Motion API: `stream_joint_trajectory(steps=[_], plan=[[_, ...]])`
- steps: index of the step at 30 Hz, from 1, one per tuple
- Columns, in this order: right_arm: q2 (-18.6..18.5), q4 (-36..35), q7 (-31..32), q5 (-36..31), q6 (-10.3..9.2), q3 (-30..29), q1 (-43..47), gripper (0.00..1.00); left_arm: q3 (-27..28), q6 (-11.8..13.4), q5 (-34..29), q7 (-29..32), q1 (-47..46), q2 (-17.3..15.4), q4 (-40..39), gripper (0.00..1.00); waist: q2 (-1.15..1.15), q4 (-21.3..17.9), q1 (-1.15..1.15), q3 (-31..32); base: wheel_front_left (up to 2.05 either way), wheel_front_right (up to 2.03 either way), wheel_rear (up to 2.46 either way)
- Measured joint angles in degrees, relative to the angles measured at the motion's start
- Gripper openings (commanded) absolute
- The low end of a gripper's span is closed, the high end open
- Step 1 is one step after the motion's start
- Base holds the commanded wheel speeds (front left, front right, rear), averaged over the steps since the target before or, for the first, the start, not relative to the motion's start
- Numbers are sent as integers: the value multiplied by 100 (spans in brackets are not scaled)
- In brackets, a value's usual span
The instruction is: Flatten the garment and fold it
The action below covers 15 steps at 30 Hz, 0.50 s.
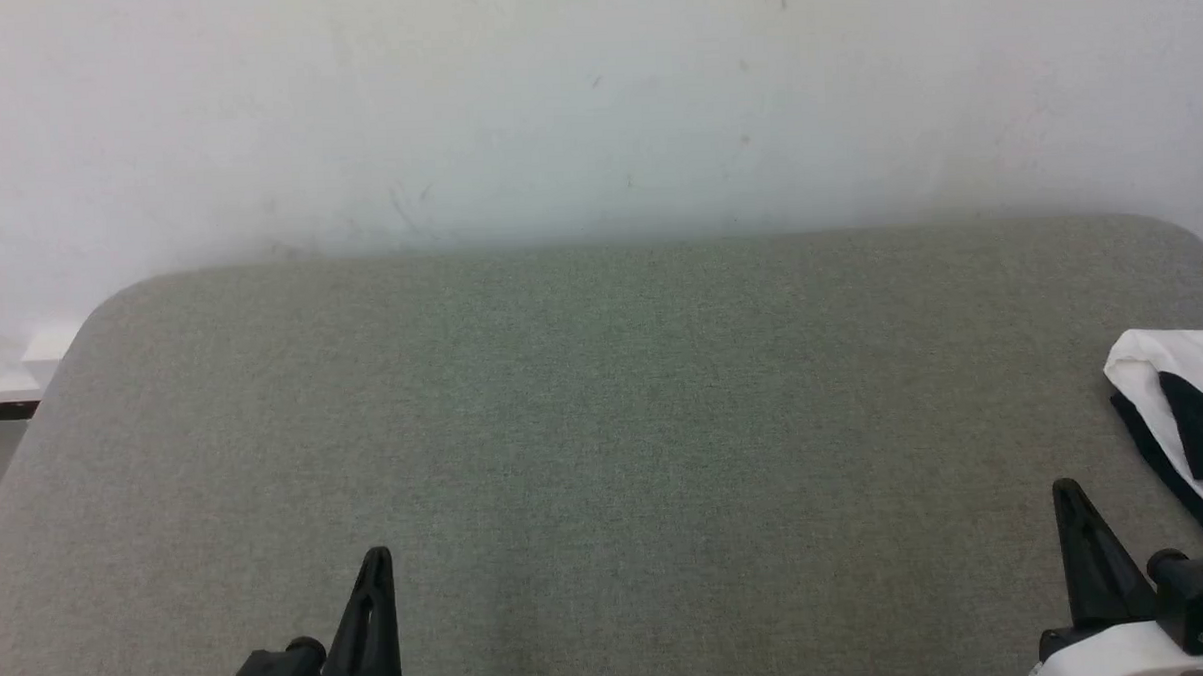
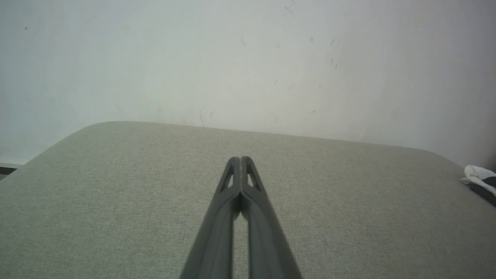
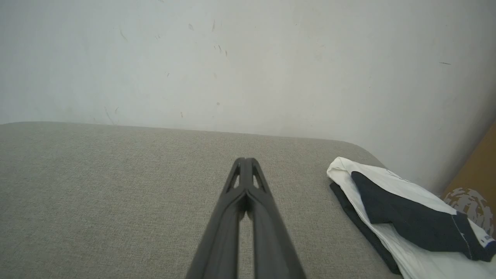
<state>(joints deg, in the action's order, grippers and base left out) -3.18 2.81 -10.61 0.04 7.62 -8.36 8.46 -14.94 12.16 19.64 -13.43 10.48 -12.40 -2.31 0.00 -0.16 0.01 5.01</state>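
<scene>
Since both pairs of fingers are pressed tip to tip w/ nothing between them, neither gripper is judged to be holding anything. L gripper (image 1: 376,558) is seen clenched and bare at the lower left of the head view, and R gripper (image 1: 1065,489) is likewise clenched and bare at the lower right. Both are pointed fwd over the grey padded table (image 1: 605,428), toward the white wall (image 1: 593,98). This is prob. a neutral ready pose that leaves the work area unobstructed.

Garment (image 1: 1153,359) is found bunched at the table's right edge, partly cut off by the head view's border. It lies just beside and a bit beyond the R gripper, apart from it; no contact is seen. White body cloth is doubled over, w/ a black sleeve lying on top and more black cloth underneath. Chest print can't be made out.

Task is judged not yet begun: nothing is flattened, nothing folded. Garment is well apart from the L gripper, so the R arm is prob. better placed for a first grab, and its fingers would need to be parted first. B/c the heap sits at the edge, a pull toward mid-table is likely needed before spreading. Care is called for so cloth isn't dragged off the side.
</scene>
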Motion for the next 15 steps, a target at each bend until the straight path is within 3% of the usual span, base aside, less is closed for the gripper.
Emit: stream_joint_trajectory(steps=[15], plan=[[1, -23, 137, 0, 0, 121, -118, 0, 192, -154, -264, 185, -125, 133, 25, 0, 0, 3, 0, -66, 0, 0, 0]])
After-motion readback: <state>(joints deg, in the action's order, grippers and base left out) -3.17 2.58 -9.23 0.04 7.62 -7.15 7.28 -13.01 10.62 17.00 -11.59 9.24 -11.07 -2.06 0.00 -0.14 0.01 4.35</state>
